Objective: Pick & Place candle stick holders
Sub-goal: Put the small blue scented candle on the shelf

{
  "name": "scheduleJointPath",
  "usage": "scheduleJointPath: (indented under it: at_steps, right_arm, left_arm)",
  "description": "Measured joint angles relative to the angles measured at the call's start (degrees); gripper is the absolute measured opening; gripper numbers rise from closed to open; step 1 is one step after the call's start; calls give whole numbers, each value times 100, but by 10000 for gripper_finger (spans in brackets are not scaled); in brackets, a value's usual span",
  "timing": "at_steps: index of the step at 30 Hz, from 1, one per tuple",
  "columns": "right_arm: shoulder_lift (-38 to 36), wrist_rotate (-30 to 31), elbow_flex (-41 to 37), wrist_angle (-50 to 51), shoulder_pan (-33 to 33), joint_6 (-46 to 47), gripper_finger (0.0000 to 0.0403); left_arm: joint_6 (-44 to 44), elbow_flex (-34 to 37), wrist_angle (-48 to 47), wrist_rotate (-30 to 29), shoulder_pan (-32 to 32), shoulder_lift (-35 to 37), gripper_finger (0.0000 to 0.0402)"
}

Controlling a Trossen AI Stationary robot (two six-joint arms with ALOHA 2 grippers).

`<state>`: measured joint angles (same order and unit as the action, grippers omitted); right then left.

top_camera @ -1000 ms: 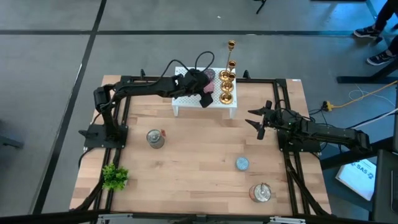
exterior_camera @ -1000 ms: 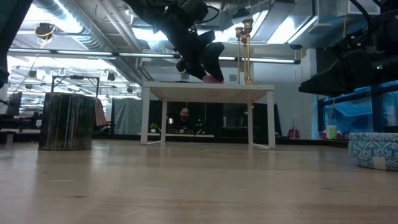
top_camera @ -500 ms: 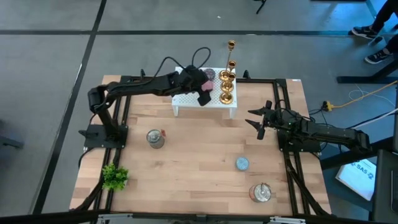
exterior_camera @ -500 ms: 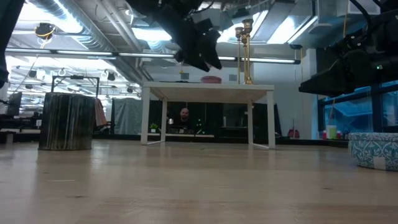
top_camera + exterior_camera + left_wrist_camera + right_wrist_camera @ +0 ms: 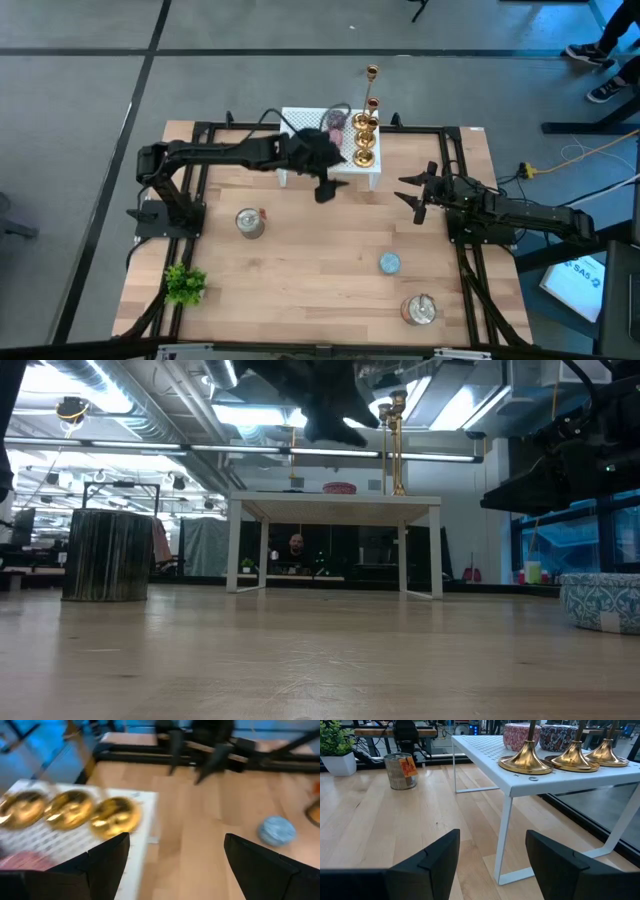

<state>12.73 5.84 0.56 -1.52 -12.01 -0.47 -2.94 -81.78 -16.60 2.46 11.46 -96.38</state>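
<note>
three gold candle stick holders [image 5: 365, 140] stand in a row on the white perforated shelf [image 5: 300, 160], at the end of it nearer the right arm, with a pink disc [image 5: 518, 735] and a patterned disc [image 5: 559, 736] just beside them on the same shelf. left gripper [image 5: 323, 190] hangs just off the shelf's front edge, above the wooden table [image 5: 310, 260], fingers [image 5: 107, 865] apart and empty. right gripper [image 5: 418, 193] waits to the side of the shelf, well apart from it, fingers [image 5: 427, 860] apart, empty.
</note>
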Motion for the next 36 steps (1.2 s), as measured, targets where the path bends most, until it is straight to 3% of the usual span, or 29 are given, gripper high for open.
scheduleJointPath:
  at_steps: [8,12,16,22,29,36]
  right_arm:
    - [1,-1,0,1,0,1,232]
    - [0,-2,0,0,0,0,232]
    - [1,-1,0,0,0,2,232]
    - [0,-2,0,0,-2,2,232]
    - [2,-2,0,1,-1,0,232]
    - [2,78,0,-379,-11,4,232]
  left_arm:
    - [-676,0,-207,-266,-953,0,322]
    - [-293,2,-744,-719,-1385,45,322]
    - [-173,437,-635,-1281,-1814,329,322]
    - [-131,1964,720,-2059,-2215,1178,322]
    - [-372,3841,2855,-1195,-2356,2163,322]
    - [-374,5075,4234,-1043,-2166,2439,322]
